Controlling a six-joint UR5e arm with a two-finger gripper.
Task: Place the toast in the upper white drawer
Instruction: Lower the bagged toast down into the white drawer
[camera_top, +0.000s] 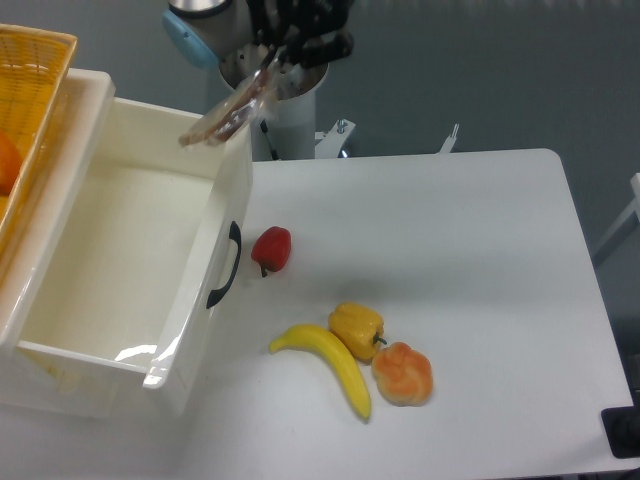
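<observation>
The toast (222, 118), a flat brown slice in shiny clear plastic, hangs tilted from my gripper (280, 58) at the top of the view. The gripper is shut on its upper right end. The toast's lower end is over the far right corner of the upper white drawer (230, 175), above its rim. The drawer is pulled open, with high glossy walls, a bare white inside and a black curved handle (226, 265) on its front.
A yellow wicker basket (30, 110) with something orange in it stands at the far left above the drawer. On the white table (450, 250) lie a red pepper (272, 248), a yellow pepper (357, 328), a banana (330, 365) and an orange bun (403, 373).
</observation>
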